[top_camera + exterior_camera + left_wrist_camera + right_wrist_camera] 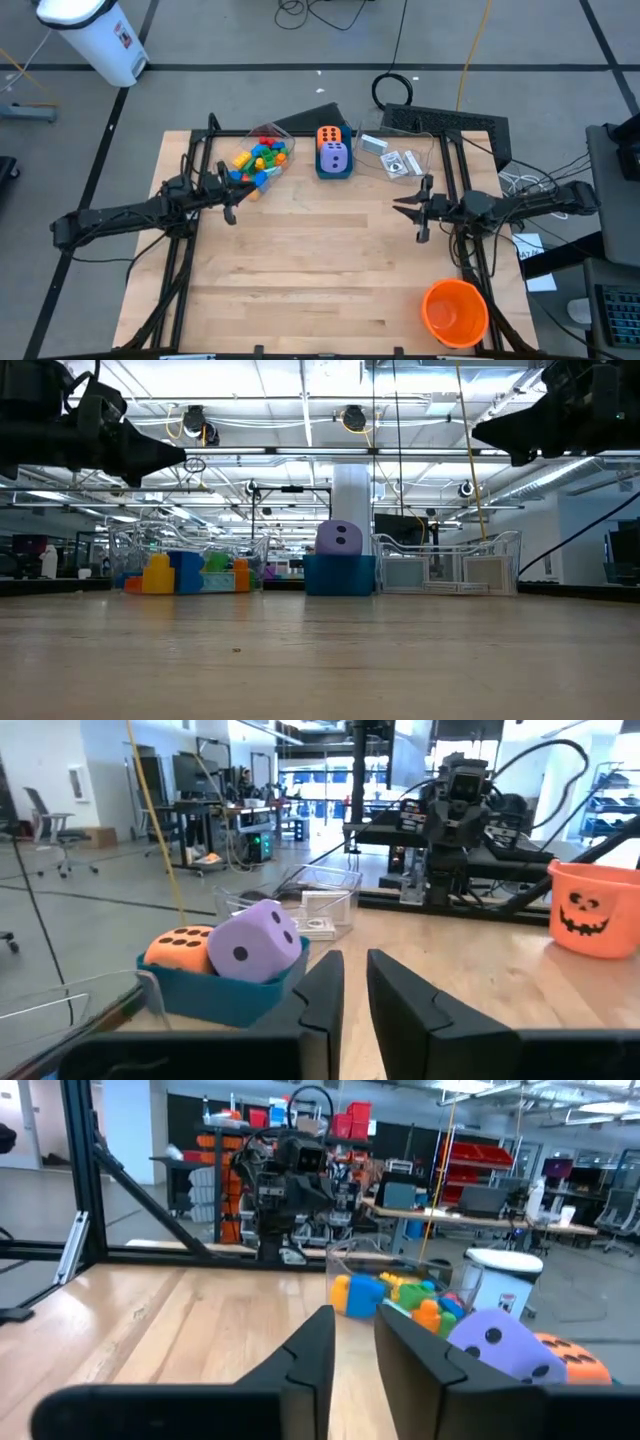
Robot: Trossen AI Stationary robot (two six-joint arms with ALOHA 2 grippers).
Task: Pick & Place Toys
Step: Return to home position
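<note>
Step in hand: judged to be the return of both arms to rest, nothing carried.
Left gripper (229,205): centre-left of the high view, at the lower end of the left tub. Fingers were drawn close with a narrow slit between them, clasping nothing.
Left tub (283,135): clear plastic, upper centre-left. It held the bricks (258,160), a heap of red, orange, yellow, green and blue.
Blue box (335,175): upper centre, between the two tubs. The orange die (330,135) and the purple die (336,157) sat in it, touching.
Right tub (425,150): clear plastic, upper centre-right. The white cards (398,163) lay inside.
Right gripper (418,212): centre-right, just below the right tub. Fingers were likewise near-closed on nothing.
Orange cup (455,310): lower right corner, upright, well apart from the toys.
Doing it well: a judgement. Draw each arm back toward its own side, staying above the tub rims. Avoid sweeping the right arm low over the cup.
Tabletop (320,270): pale wood boards with black frame rails along both sides.
Room: grey floor with loose cables and a white bin (100,35) at upper left. The low view showed a lit workshop hall with a white column (350,490) behind the box.
</note>
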